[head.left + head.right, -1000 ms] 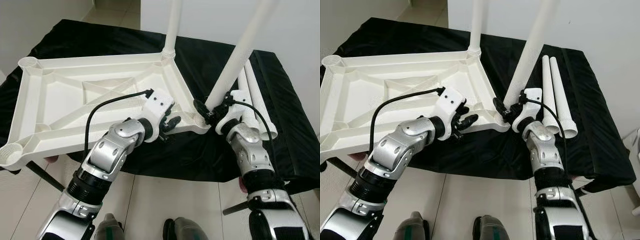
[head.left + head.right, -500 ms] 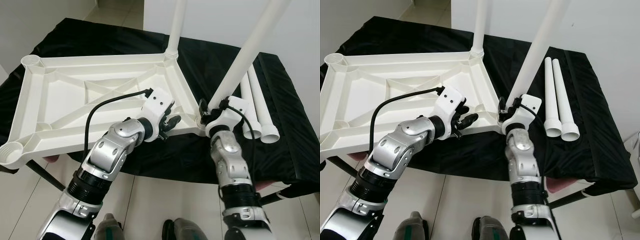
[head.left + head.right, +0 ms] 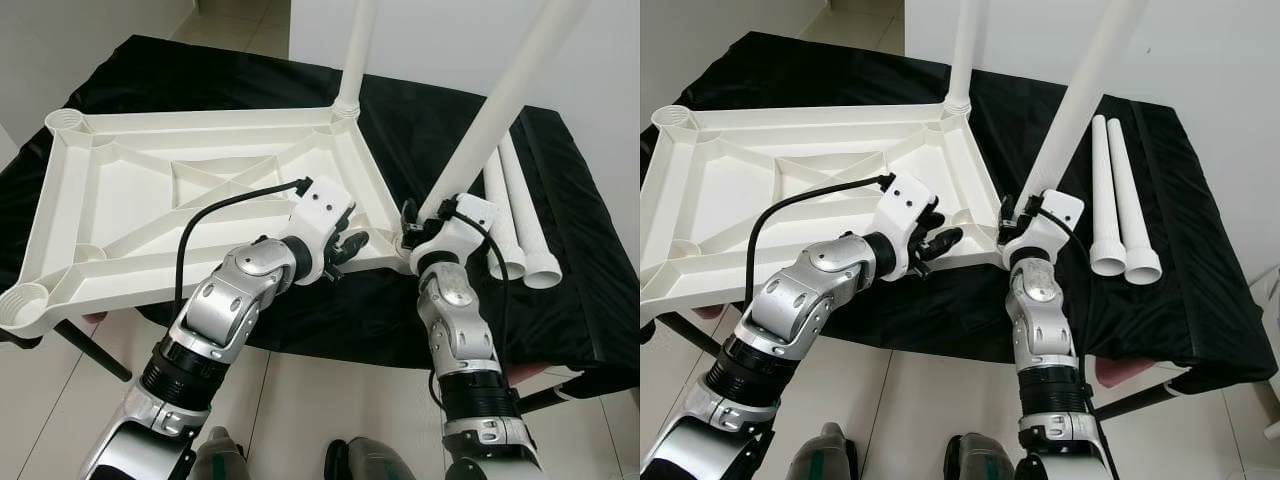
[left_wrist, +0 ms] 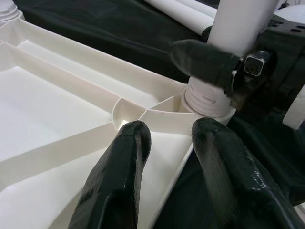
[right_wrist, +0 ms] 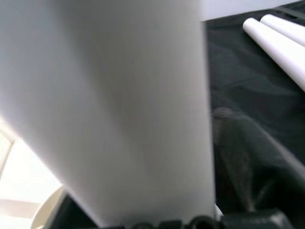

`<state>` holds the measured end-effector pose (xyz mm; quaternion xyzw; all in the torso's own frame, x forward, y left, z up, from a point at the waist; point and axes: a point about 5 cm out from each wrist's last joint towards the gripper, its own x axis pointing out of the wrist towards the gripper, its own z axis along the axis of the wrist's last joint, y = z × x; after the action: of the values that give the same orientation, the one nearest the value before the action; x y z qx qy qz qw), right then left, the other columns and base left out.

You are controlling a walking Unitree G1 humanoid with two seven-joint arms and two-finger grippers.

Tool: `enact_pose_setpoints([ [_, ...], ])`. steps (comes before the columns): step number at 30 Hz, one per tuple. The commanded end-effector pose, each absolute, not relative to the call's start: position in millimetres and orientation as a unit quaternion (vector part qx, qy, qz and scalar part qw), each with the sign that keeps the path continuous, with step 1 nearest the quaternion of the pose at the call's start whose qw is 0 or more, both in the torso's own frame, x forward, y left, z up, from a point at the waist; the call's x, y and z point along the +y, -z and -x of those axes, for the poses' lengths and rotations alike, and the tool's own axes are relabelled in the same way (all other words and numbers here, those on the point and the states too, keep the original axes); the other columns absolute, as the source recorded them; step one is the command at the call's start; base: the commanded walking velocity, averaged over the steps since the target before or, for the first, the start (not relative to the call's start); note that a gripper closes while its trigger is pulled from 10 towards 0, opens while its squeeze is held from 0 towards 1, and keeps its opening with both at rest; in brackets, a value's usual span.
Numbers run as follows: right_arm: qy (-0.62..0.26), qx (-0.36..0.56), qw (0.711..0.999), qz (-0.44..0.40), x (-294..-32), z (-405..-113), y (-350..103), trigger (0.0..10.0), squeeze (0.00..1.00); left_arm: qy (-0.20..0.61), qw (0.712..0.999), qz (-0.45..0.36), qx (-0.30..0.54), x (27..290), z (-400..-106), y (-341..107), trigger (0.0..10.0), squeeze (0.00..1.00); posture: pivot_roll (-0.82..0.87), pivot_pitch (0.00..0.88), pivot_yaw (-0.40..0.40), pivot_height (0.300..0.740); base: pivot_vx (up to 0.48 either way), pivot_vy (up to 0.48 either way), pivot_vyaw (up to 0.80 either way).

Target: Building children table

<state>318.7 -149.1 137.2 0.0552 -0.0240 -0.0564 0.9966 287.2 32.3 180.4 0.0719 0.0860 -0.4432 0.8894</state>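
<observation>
A black cloth point(image 3: 250, 80) covers the work table, with pale floor tiles along the bottom of the frame. The white tabletop point(image 3: 130, 200) lies upside down across the left and centre, ribs showing. One leg point(image 3: 355, 50) already stands in its far corner socket at upper centre. Two spare legs point(image 3: 1118, 200) lie side by side on the cloth at the right.

The right gripper point(image 3: 425, 222), at centre right, is clamped round the foot of a second leg point(image 3: 500, 100), which leans toward the upper right with its base at the near corner socket point(image 4: 205, 102). The left gripper point(image 3: 345, 250) sits at the tabletop's near edge just left of that socket; its fingers point(image 4: 119, 181) are parted, one over the rim and one outside it, not pinching anything.

The step in hand looks like seating this leg. It would go best if the leg were first brought upright, in line with the socket, then pressed or turned straight down. The left gripper should steady the rim so the tabletop does not slide on the cloth.
</observation>
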Motion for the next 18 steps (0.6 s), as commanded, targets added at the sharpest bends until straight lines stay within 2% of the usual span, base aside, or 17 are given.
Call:
enact_pose_setpoints([
  [1, 0.058, -0.013, 0.996, -0.060, -157.3, -317.9, -130.7, 10.0, 1.00, 0.453, 0.885, -0.074, 0.083, 27.5, -284.7, -181.4, 10.0, 0.00, -0.03, 0.013, -0.066, 0.740, 0.000, 0.000, 0.00],
  [4, 0.010, -0.025, 0.998, -0.062, -156.0, -319.9, -136.8, 10.0, 1.00, 0.455, 0.884, -0.073, 0.082, 24.7, -283.7, -181.7, 10.0, 0.00, -0.03, 0.005, -0.068, 0.740, 0.000, 0.000, 0.00],
  [5, -0.016, -0.029, 0.998, -0.058, -156.5, -321.2, -139.2, 10.0, 0.00, 0.456, 0.883, -0.071, 0.081, 23.4, -283.4, -182.1, 10.0, 0.00, -0.03, 0.000, -0.067, 0.740, 0.000, 0.000, 0.00],
  [8, -0.031, -0.031, 0.998, -0.055, -157.0, -321.9, -140.5, 10.0, 0.00, 0.456, 0.883, -0.070, 0.080, 22.7, -283.3, -182.4, 10.0, 0.00, -0.03, 0.000, -0.067, 0.740, 0.000, 0.000, 0.00],
  [11, -0.083, -0.037, 0.995, -0.051, -158.0, -324.1, -144.7, 10.0, 0.00, 0.458, 0.883, -0.068, 0.079, 21.5, -282.8, -183.5, 10.0, 0.00, -0.03, 0.000, -0.066, 0.740, 0.000, 0.000, 0.00],
  [13, -0.159, -0.044, 0.986, -0.025, -160.4, -326.8, -148.6, 10.0, 0.00, 0.461, 0.881, -0.068, 0.078, 20.6, -282.2, -184.1, 10.0, 0.00, -0.03, 0.000, -0.061, 0.740, 0.000, 0.000, 0.00],
  [14, -0.159, -0.044, 0.986, -0.025, -160.4, -326.8, -148.6, 10.0, 0.00, 0.461, 0.881, -0.068, 0.078, 20.6, -282.2, -184.1, 10.0, 0.00, -0.03, 0.000, -0.061, 0.740, 0.000, 0.000, 0.00],
  [16, -0.216, -0.042, 0.975, 0.002, -163.2, -328.7, -148.8, 10.0, 0.00, 0.464, 0.880, -0.070, 0.079, 20.2, -281.7, -183.3, 10.0, 0.00, -0.03, 0.000, -0.057, 0.740, 0.000, 0.000, 0.00],
  [18, -0.216, -0.042, 0.975, 0.002, -163.2, -328.7, -148.8, 10.0, 0.00, 0.464, 0.880, -0.070, 0.079, 20.2, -281.7, -183.3, 10.0, 0.00, -0.03, 0.000, -0.057, 0.740, 0.000, 0.000, 0.00],
])
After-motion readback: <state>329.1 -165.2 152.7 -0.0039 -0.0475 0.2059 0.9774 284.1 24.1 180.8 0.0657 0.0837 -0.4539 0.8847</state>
